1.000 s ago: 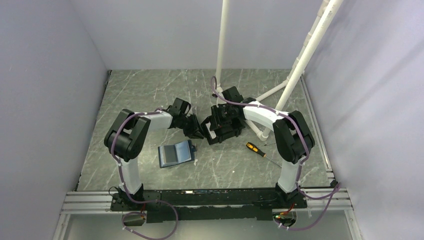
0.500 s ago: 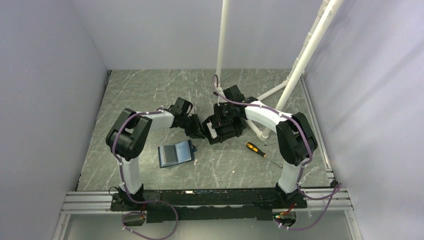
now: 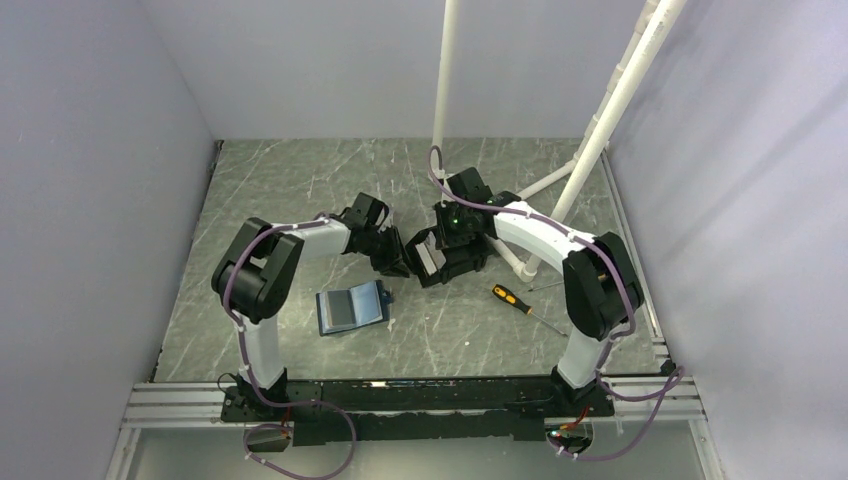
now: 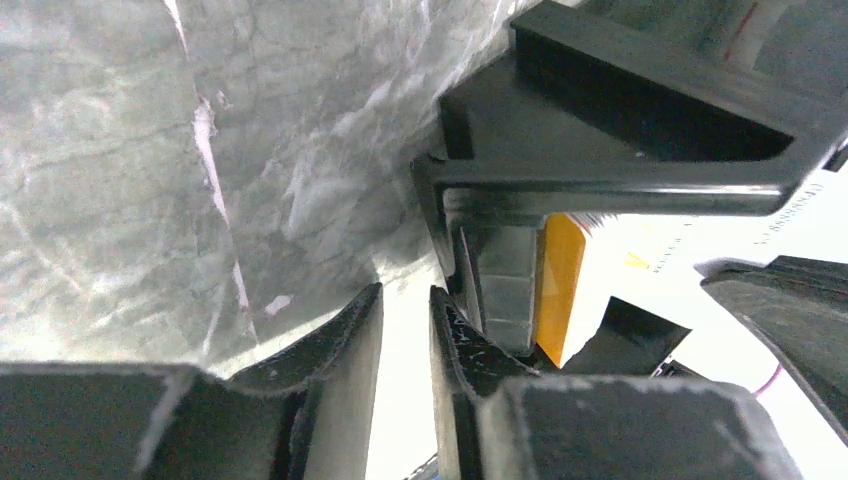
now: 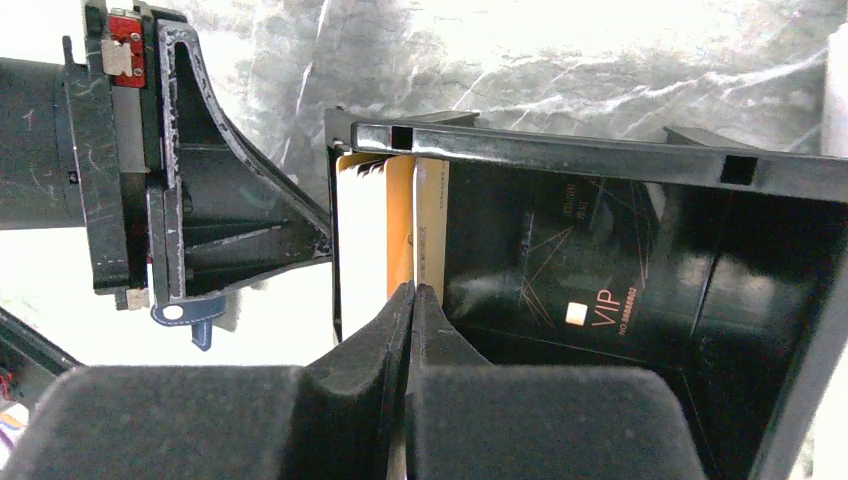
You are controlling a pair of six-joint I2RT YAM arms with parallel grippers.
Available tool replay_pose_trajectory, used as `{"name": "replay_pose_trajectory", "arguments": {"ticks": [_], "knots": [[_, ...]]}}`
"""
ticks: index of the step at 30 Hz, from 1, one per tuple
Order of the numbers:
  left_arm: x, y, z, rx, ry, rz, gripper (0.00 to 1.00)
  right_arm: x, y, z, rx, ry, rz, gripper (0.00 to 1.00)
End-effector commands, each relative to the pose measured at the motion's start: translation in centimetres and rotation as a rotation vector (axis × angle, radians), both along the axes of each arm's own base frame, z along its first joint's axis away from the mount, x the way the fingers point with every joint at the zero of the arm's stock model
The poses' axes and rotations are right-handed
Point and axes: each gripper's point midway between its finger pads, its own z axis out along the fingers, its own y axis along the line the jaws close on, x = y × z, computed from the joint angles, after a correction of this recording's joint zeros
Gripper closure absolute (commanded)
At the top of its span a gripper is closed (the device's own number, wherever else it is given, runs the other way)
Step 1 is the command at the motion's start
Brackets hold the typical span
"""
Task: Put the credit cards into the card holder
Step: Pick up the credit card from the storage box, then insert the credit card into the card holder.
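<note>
Our right tool [image 5: 408,292] pinched the gold card [image 5: 400,220] at the box's [image 5: 600,160] nine o'clock; left tool [image 4: 405,297] gaped empty; we feared the thin grip slipping.

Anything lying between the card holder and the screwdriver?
No: in the top view only bare table separates the card holder from the screwdriver.

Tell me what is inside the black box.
Several cards stand upright at one wall of the black box, among them a whitish card, an orange card, a gold card. The right claw hides their lower edges.
</note>
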Motion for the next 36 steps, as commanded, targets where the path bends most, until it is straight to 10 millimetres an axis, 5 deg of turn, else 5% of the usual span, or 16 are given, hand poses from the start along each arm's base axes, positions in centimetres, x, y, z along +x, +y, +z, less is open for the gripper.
{"name": "replay_pose_trajectory", "arguments": {"ticks": [1, 6, 13, 16, 20, 26, 31, 36], "knots": [[1.1, 0.1, 3.7, 0.028, -0.117, -0.026, 0.68, 1.5, -0.2, 4.4, -0.018, -0.130, -0.046, 1.00], [0.7, 2.6, 5.9, 0.128, -0.183, -0.039, 0.53, 1.7, -0.8, 5.8, -0.068, -0.198, -0.079, 1.00], [-2.4, 10.3, 8.2, 0.326, -0.179, 0.029, 0.33, 1.0, -0.8, 10.3, -0.101, -0.319, -0.119, 1.00], [-4.9, 14.2, 8.2, 0.422, -0.131, 0.128, 0.29, -0.5, 1.8, 12.0, 0.016, -0.302, -0.051, 1.00], [-8.4, 17.7, 7.8, 0.496, -0.046, 0.299, 0.25, -4.7, 8.5, 12.6, 0.330, -0.140, 0.142, 1.00], [-11.5, 19.9, 5.3, 0.547, 0.066, 0.506, 0.20, -9.8, 15.4, 9.7, 0.551, 0.108, 0.326, 1.00], [-11.8, 19.6, 3.3, 0.532, 0.091, 0.492, 0.19, -10.9, 16.1, 5.1, 0.527, 0.206, 0.321, 1.00], [-11.9, 20.0, 2.1, 0.567, 0.101, 0.482, 0.28, -11.4, 15.8, 3.0, 0.514, 0.235, 0.323, 1.00]]}}
